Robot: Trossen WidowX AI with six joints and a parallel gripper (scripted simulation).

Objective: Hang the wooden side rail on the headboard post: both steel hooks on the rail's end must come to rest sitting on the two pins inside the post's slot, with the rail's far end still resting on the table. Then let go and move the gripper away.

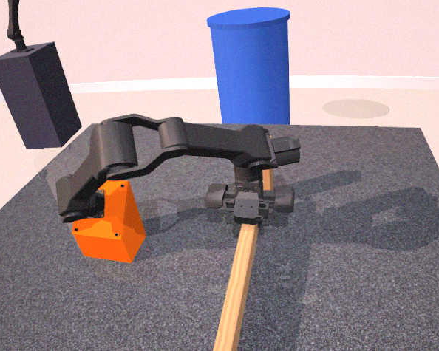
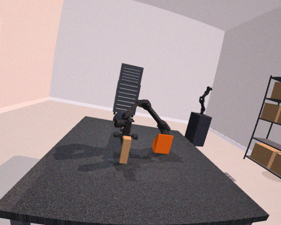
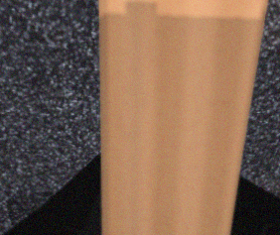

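In the top view, I find my gripper point(image 1: 247, 210) point(image 2: 125, 136) part-way closed on the wooden side rail point(image 1: 237, 288) point(image 2: 125, 150) point(image 3: 177, 122), the fingers kept apart by the wood. The rail runs from beneath the gripper towards the lower edge of the view, and its far end is cut off. Beyond the wrist a piece of wood point(image 1: 267, 179) shows; I cannot tell whether it is the rail or the headboard post. The arm's orange base block point(image 1: 120, 210) point(image 2: 162, 144) stands to one side, well apart from the rail.

In the exterior view, the rail's near end faces me over the dark table point(image 1: 173, 288) point(image 2: 140, 192), its narrow face on top. I cannot verify contact with the table, and neither hooks nor pins are visible.

In the wrist view, the rail fills the middle, straight-grained and unmarked. I judge it stiff and moderately light, but long enough to swing or twist in the grip. Smooth faces may slip under leverage. I rate a square hold across the two broad sides, near the hooked end, as soundest; the hooks need slow lowering, the tail left bearing on the table.
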